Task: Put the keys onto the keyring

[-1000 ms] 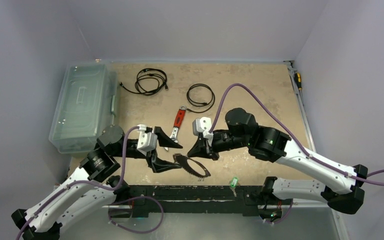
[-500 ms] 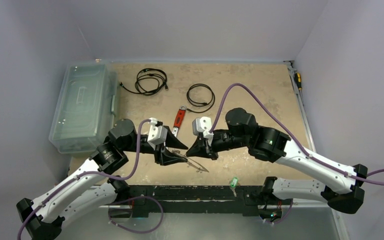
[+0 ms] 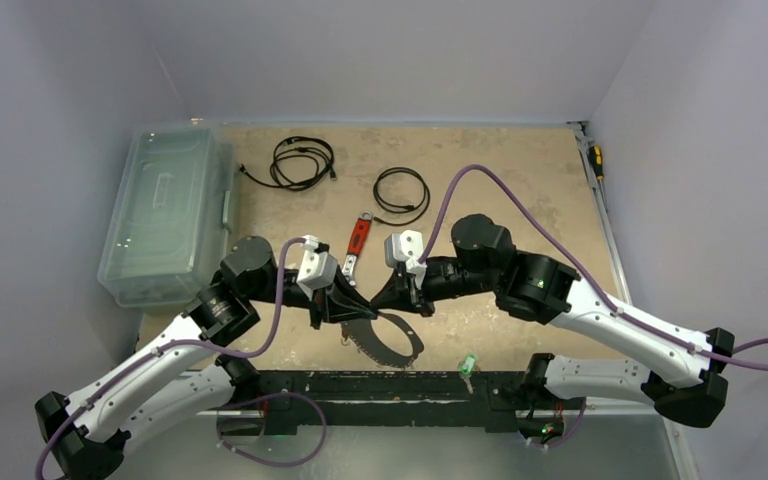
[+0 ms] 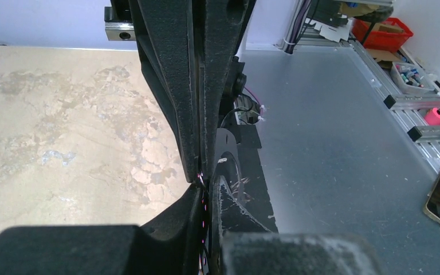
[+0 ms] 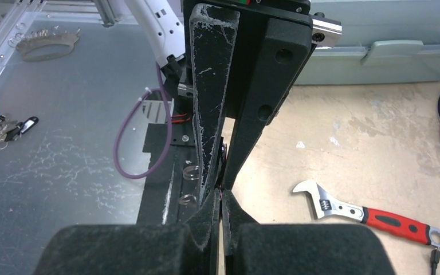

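Currently both arms meet well above the near middle of the tabletop (image 3: 520, 180), their tips close together and pointing at each other. The left tool (image 3: 348, 308) has its fingers (image 4: 172, 86) pressed together, and in the top view the left end of the keyring (image 3: 368, 345) meets its tip, so it appears clamped on the band. From there the dark grey oval reaches out to the right, toward the near edge, with small teeth showing as a jagged fringe along its lower left side. The loop passes just beneath the right tool (image 3: 388, 300).

That right tool is also drawn together. In its wrist view the fingers (image 5: 212, 86) leave only a sliver of a gap, and a pale strip shows inside it. I cannot tell what it pinches.

The green key (image 3: 468, 363) lies on the dark rail at the near edge, to the right of the keyring and apart from it, with neither tool touching it.

Behind the tools the red-handled wrench (image 3: 357, 240) lies flat. Two black coiled cables (image 3: 302, 162) (image 3: 402, 194) rest farther back, and a clear plastic box (image 3: 165, 215) stands along the left side.
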Controlling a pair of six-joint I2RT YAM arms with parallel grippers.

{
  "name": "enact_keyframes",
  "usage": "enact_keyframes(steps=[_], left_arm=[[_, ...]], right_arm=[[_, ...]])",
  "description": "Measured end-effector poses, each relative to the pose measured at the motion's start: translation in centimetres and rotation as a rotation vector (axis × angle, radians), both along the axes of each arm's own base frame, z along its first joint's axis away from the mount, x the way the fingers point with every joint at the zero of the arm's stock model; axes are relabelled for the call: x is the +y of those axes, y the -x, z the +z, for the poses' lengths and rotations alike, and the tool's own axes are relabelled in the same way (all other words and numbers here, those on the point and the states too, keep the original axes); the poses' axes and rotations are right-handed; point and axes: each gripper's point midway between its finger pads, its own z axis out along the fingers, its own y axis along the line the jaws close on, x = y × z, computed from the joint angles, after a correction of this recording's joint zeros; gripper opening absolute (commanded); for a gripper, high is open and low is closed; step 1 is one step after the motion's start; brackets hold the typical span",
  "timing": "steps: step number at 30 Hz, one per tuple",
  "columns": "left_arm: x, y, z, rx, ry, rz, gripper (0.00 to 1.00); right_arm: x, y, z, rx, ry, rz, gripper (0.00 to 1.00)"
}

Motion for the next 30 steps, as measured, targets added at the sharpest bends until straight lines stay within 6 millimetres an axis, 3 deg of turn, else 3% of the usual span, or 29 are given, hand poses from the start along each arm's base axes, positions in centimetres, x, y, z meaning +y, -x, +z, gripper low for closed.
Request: enact_keyframes(steps=[1, 3, 5, 7, 13, 18, 26, 30], left_arm=[[0.0, 0.0, 0.0, -0.002, 0.001, 0.001, 0.00], [0.1, 0.0, 0.2, -0.008, 0.006, 0.006, 0.00], [0.2, 0.0, 0.4, -0.016, 0.012, 0.018, 0.00], [0.4, -0.1, 0.5, -0.021, 0.015, 0.032, 0.00], [1.1, 0.1, 1.7, -0.061, 0.053, 0.061, 0.00], [1.5, 0.3, 2.1, -0.083, 0.075, 0.074, 0.00], [1.7, 0.2, 1.8, -0.087, 0.079, 0.092, 0.00], [1.7, 0.3, 1.7, -0.089, 0.082, 0.092, 0.00]], right_arm=[[0.0, 0.0, 0.0, -0.001, -0.002, 0.000, 0.05], [0.1, -0.1, 0.2, -0.003, -0.007, -0.006, 0.32], [0.2, -0.3, 0.6, -0.004, -0.025, -0.017, 0.50], [0.2, -0.3, 1.5, -0.013, -0.075, -0.029, 0.58], [-2.6, 0.4, 4.6, -0.059, -0.255, -0.092, 0.57], [-3.2, 0.2, 6.0, -0.074, -0.329, -0.124, 0.51], [-1.5, -0.7, 4.1, -0.044, -0.289, -0.134, 0.48], [-0.7, -1.0, 3.0, -0.028, -0.256, -0.128, 0.40]])
